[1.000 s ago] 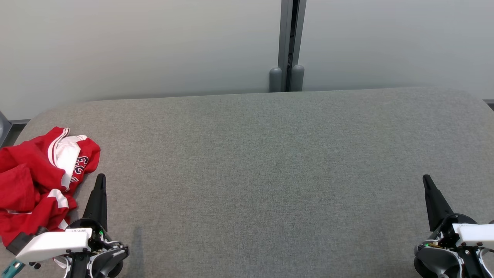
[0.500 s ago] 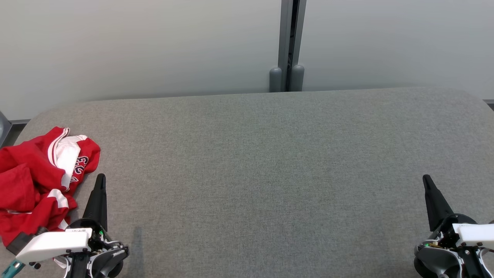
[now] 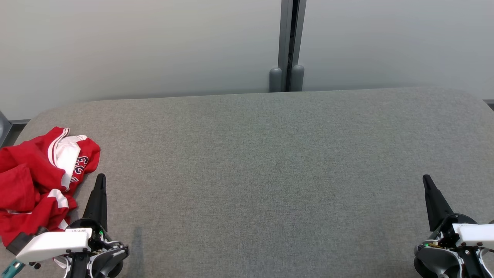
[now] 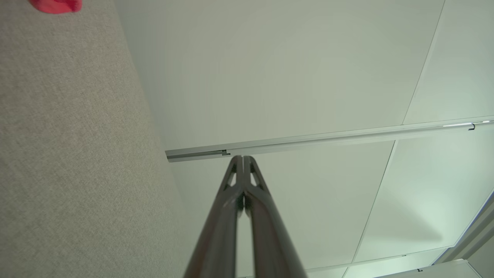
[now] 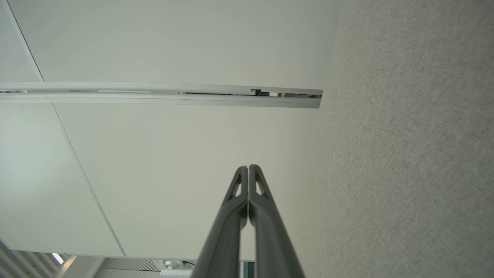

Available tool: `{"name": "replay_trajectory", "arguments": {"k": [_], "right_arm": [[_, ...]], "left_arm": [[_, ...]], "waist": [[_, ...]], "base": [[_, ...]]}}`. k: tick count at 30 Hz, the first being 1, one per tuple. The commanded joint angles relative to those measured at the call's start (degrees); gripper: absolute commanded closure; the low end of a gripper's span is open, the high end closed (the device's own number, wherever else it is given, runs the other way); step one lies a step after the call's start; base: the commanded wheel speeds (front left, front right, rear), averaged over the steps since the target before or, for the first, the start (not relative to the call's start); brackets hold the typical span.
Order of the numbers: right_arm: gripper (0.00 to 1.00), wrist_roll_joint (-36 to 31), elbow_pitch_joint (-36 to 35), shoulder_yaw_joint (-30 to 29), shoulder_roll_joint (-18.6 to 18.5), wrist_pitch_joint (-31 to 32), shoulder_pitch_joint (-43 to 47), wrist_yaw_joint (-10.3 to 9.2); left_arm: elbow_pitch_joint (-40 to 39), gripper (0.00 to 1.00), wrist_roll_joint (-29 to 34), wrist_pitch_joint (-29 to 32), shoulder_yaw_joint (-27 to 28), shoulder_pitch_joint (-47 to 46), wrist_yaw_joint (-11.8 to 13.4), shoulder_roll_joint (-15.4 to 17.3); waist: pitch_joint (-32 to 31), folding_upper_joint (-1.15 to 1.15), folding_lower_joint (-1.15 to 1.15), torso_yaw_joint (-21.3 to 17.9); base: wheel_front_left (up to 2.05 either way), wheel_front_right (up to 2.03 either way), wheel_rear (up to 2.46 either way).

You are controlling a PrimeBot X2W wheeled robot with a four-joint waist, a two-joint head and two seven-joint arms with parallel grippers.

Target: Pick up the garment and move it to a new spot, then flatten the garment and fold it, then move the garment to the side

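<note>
Since nothing has shifted over the last second, the robot appears to be at rest before the first step: both arms sit exactly as they did, and the garment (image 3: 36, 181) lies untouched. That means the pick-up has not begun, and every stage of the task is still ahead.

Crumpled in a heap, the red garment with white trim and dark lettering sits at the far left end of the grey table (image 3: 270, 162), close to its rounded corner. Its lower folds run behind the white housing of the left arm, so I cannot tell whether cloth and arm touch there. A scrap of the same red shows at the top left corner of the left wrist view (image 4: 56, 4).

Low at the left, the left gripper (image 3: 101, 178) points up the table just beside the heap, its two dark fingers pressed together on nothing; the left wrist view (image 4: 242, 158) shows them meeting at the tips. Well apart at the lower right, the right gripper (image 3: 425, 179) has its fingers likewise pressed together and empty (image 5: 248, 168).

As for containers, the table is the one thing bearing a load, and the garment is all it carries; its broad middle offers room for laying the cloth flat.
</note>
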Motion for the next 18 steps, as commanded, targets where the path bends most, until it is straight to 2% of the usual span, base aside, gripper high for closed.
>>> {"name": "replay_trajectory", "arguments": {"k": [1,18], "right_arm": [[1.00,0.1,-0.1,0.0,-0.3,0.2,-0.5,0.03],[1.00,0.1,-0.1,0.0,-0.3,0.2,-0.5,0.03]], "left_arm": [[-0.2,1.00,-0.1,0.1,0.2,-0.6,-0.3,0.2],[-0.2,1.00,-0.1,0.1,0.2,-0.6,-0.3,0.2]], "waist": [[0.0,0.00,0.00,0.0],[0.0,0.00,0.00,0.0]], "base": [[0.00,0.00,0.00],[0.00,0.00,0.00]]}}
